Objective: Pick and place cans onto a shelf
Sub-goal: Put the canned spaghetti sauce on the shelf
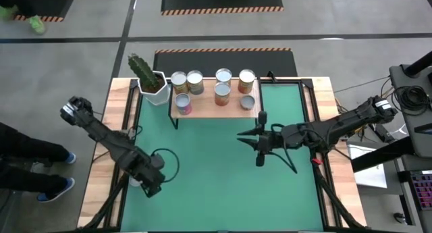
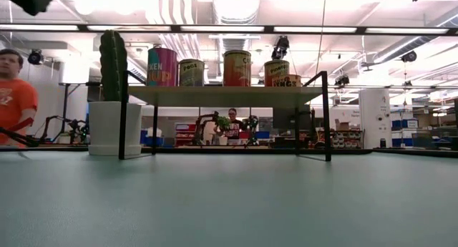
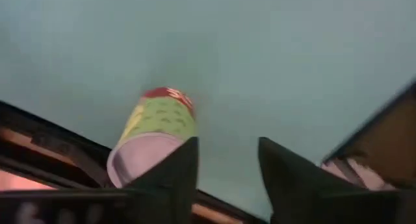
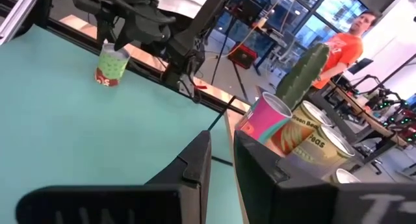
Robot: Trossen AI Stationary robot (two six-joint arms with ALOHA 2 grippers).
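Note:
A can with a green label and a red band (image 4: 109, 65) stands upright on the green mat near the table's left edge. My left gripper (image 3: 227, 146) points down just above it, open, with the can (image 3: 153, 136) beside one finger and nothing in the gap. The arm mostly hides this can in the high view. Several cans (image 1: 222, 91) stand on the light-wood shelf (image 1: 209, 107) at the far side. My right gripper (image 1: 243, 137) hangs level over the mat in front of the shelf. Its fingers (image 4: 195, 162) stand a narrow gap apart and hold nothing. My left gripper has one finger (image 3: 175, 169) right next to the can's top rim (image 3: 140, 160). The finger overlaps the can in the left wrist view, and I cannot tell whether they touch. Nothing is between the fingers.
A white pot with a green cactus (image 1: 152, 81) stands at the shelf's left end. The shelf rests on thin black legs (image 2: 328, 118). A person in an orange shirt (image 2: 11, 97) stands beyond the table's left side. Bare mat lies between the two arms.

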